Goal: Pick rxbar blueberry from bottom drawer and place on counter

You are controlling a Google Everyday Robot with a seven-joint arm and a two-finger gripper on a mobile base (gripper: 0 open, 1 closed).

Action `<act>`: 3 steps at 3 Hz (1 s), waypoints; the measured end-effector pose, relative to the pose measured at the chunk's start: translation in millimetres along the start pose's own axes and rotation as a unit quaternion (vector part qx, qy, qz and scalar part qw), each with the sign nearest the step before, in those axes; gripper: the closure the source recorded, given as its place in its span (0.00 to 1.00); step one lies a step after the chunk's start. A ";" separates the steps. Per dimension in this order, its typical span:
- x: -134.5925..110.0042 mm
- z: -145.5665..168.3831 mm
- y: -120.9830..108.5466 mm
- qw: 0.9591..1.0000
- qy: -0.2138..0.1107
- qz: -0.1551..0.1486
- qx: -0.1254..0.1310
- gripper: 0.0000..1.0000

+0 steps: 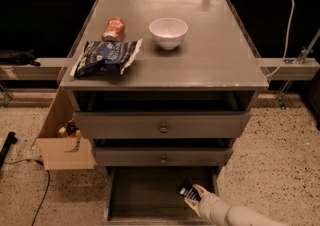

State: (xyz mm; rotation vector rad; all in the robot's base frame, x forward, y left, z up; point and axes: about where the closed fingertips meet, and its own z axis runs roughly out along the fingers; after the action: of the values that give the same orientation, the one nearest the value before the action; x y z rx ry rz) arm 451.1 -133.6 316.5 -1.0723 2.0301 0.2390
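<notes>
The bottom drawer (140,195) stands pulled out under the two knobbed drawers, and its grey floor shows. At its right side, my gripper (192,196) reaches in from the lower right on a pale arm. It is shut on the rxbar blueberry (186,189), a small dark bar with pale print that sticks out up and to the left of the fingers (199,191). The bar sits well above the drawer floor near the right wall. Above, the counter (210,55) is the broad grey cabinet top.
On the counter lie a blue-and-white chip bag (106,56), a red can (114,28) on its side and a white bowl (168,32). An open cardboard box (62,142) stands on the speckled floor left of the cabinet. A white cable (287,25) hangs at the right.
</notes>
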 end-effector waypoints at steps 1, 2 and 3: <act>0.0 0.0 0.0 1.000 0.000 0.000 0.000 1.00; -21.2 -18.6 -15.7 0.999 0.005 -0.026 0.026 1.00; -62.4 -55.9 -34.1 0.996 -0.005 -0.066 0.053 1.00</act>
State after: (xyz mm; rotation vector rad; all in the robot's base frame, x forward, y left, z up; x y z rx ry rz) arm 464.5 -144.6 405.2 -1.1307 1.9324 0.0686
